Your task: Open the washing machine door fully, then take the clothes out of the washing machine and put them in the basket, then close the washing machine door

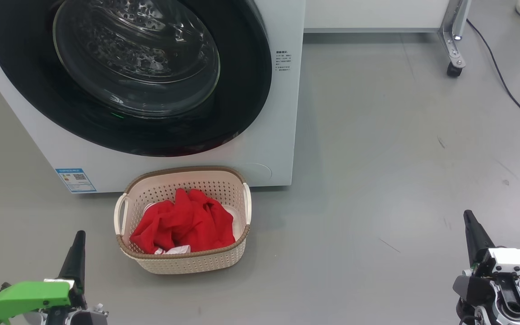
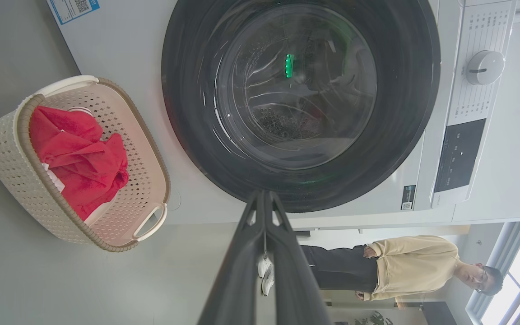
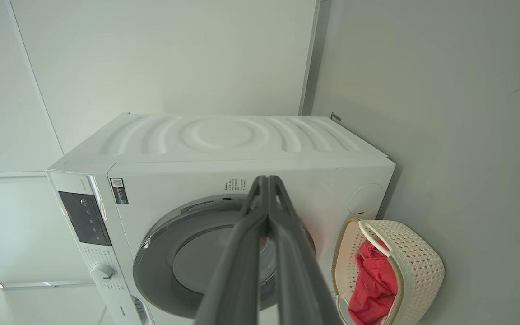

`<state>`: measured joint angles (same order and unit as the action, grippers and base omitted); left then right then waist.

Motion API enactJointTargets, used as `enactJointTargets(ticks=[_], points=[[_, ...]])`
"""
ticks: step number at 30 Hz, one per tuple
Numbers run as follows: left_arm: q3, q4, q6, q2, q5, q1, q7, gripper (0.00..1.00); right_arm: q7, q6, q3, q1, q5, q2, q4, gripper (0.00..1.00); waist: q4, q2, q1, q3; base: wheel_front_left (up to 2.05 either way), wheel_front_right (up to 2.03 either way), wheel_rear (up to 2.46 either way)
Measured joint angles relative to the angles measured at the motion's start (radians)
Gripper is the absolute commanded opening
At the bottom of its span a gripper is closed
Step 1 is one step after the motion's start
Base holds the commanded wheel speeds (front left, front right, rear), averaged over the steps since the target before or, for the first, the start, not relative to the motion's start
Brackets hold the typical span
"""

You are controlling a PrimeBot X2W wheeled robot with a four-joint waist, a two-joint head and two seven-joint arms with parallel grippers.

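The washing machine door (image 1: 136, 58) sits shut at 12 o'clock, clothes (image 1: 183, 223) piled in the basket (image 1: 183, 171) at its 6 o'clock, while left gripper (image 1: 79, 237) at 7 and right gripper (image 1: 469, 216) at 5 hang clenched, empty, well clear, since the task looks complete.

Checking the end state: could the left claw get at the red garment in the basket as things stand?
Probably yes: the red garment lies uppermost in the open-topped basket, and bare floor separates it from the left claw, which is shut and would need to open.
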<state>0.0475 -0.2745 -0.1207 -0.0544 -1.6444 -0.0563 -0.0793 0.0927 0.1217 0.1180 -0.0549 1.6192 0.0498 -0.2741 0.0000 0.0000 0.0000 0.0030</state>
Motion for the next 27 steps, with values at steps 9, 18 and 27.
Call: enactJointTargets(ticks=[9, 18, 27], points=[[0.0, 0.0, 0.0, 0.0, 0.0, 0.0, 0.0, 0.0, 0.0, 0.0, 0.0, 0.0, 0.0, 0.0, 0.0, 0.0, 0.0, 0.0, 0.0, 0.0, 0.0, 0.0, 0.0], [0.001, 0.0, 0.0, 0.0, 0.001, 0.0, 0.0, 0.0, 0.0, 0.0, 0.001, 0.0, 0.0, 0.0, 0.0, 0.0, 0.0, 0.0, 0.0, 0.0, 0.0, 0.0, 0.0], [0.002, 0.0, 0.0, 0.0, 0.002, 0.0, 0.0, 0.0, 0.0, 0.0, 0.001, 0.0, 0.0, 0.0, 0.0, 0.0, 0.0, 0.0, 0.0, 0.0, 0.0, 0.0, 0.0]])
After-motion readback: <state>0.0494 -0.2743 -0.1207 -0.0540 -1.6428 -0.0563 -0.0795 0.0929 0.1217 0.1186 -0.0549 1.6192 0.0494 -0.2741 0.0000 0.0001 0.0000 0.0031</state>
